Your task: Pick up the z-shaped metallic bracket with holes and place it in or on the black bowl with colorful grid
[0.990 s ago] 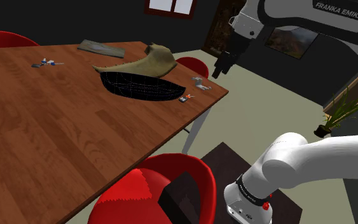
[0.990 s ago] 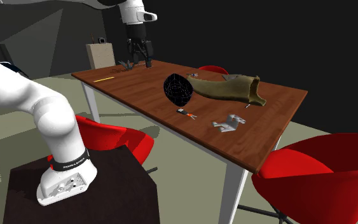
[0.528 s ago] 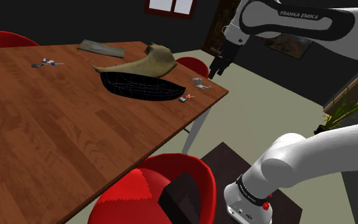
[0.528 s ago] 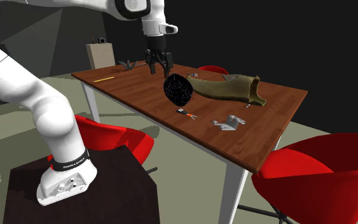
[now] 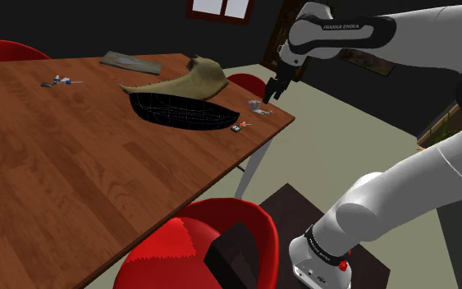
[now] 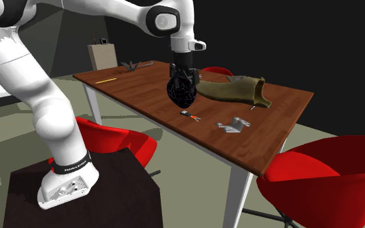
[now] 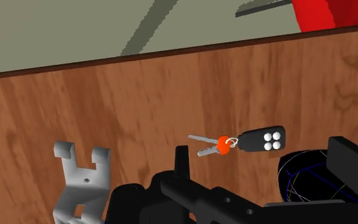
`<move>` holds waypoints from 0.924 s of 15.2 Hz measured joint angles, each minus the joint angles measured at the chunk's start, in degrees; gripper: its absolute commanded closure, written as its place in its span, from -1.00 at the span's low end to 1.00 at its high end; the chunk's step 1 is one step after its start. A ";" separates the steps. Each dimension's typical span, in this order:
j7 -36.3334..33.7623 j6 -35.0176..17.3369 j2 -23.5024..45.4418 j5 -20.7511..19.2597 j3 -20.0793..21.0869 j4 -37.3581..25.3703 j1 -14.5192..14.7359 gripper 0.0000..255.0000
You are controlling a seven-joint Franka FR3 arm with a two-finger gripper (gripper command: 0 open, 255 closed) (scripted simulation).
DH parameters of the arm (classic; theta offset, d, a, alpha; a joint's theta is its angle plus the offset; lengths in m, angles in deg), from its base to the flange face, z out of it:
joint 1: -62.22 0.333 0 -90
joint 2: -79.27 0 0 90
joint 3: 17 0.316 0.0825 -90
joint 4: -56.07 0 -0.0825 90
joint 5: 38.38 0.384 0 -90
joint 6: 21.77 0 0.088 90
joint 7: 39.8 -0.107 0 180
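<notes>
Now that my arm has swung in from the side, my tool point(image 5: 272, 89) hangs just beside the black bowl point(image 5: 184, 111), fingers spread apart and holding nothing. The grey bracket point(image 7: 79, 181) lies flat on the surface point(image 5: 73, 181), near the bowl, just past the keys point(image 7: 241, 141). So I am close, but I think I must go down to grab it.

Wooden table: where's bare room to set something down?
The wide stretch of brown wooden table between the black grid-lined bowl and the near red chair is bare. It's crowded at the corner: bowl, grey z-shaped bracket, key fob with keys, tan boot-like object, black pincer above.
</notes>
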State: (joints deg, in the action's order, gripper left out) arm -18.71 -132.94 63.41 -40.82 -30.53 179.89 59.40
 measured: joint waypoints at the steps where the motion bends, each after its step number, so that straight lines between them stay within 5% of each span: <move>1: 0.82 -0.79 1.92 0.32 -0.61 -0.99 -0.14 -1.00; 14: 13.55 -5.14 29.50 8.79 -6.18 -20.96 -5.33 -1.00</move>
State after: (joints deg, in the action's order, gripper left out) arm -5.17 -138.08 92.91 -32.04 -36.71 158.92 54.07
